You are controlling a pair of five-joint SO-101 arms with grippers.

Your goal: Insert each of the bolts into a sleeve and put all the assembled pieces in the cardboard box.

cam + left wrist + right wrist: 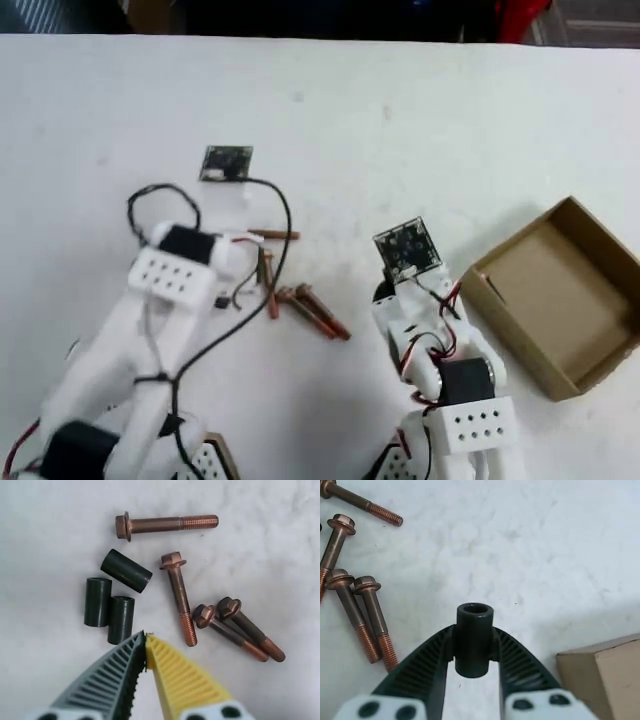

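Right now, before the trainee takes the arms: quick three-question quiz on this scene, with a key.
1. Count: how many loose sleeves lie on the table just ahead of the left gripper?
2. True or false: the cardboard box already holds an assembled piece.
3. Short answer: what is the right gripper clamped on?

Key:
1. Three.
2. False; its floor is bare.
3. A black sleeve, open end facing the camera.
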